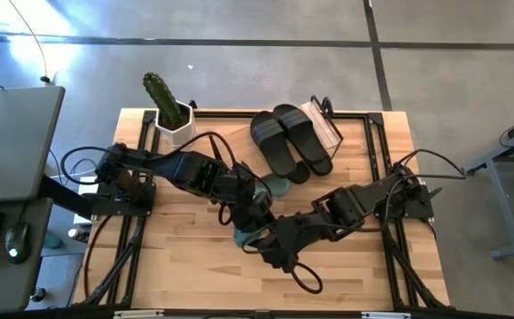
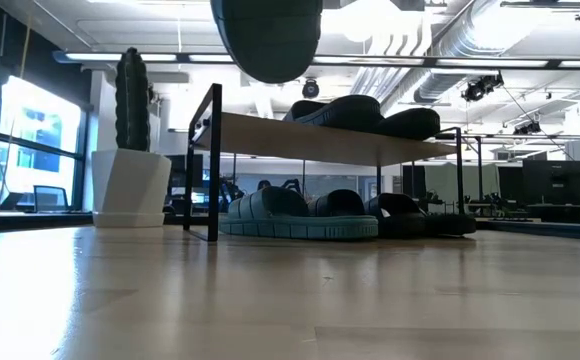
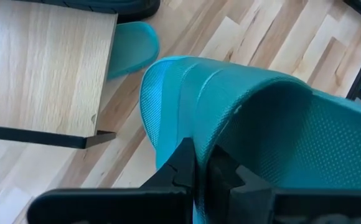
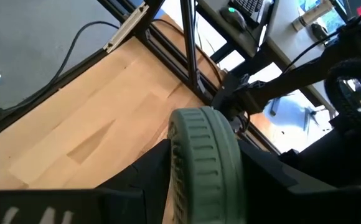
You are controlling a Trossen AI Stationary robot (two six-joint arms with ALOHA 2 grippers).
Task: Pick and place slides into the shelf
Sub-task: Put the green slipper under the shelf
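Observation:
A pale green slide (image 1: 246,236) hangs above the table's near middle, and only my left gripper is shut on it. My left gripper (image 1: 250,217) comes at it from the left and my right gripper (image 1: 270,246) from the right. In the low view its sole (image 2: 265,40) shows high over the table. The shelf (image 1: 322,122) stands at the far middle with two black slides (image 1: 288,142) on its top board. Under it another green slide (image 2: 290,215) and black slides (image 2: 410,215) lie on the table. My left gripper pinches the edge of the slide's broad strap (image 3: 196,146) between its two shut fingers, slanting down from the table's left. The slide is lifted clear of the table. My right gripper has the slide's rounded, ribbed end (image 4: 205,155) between its two wide-set fingers (image 4: 146,180), one on each long side. It comes slanting down from the table's right. The slide is clear of the table.
A white pot with a cactus (image 1: 170,115) stands at the table's far left, beside the shelf. Bare wooden table (image 1: 186,266) lies near and left of the grippers. A black frame (image 1: 390,177) runs along the table's edges.

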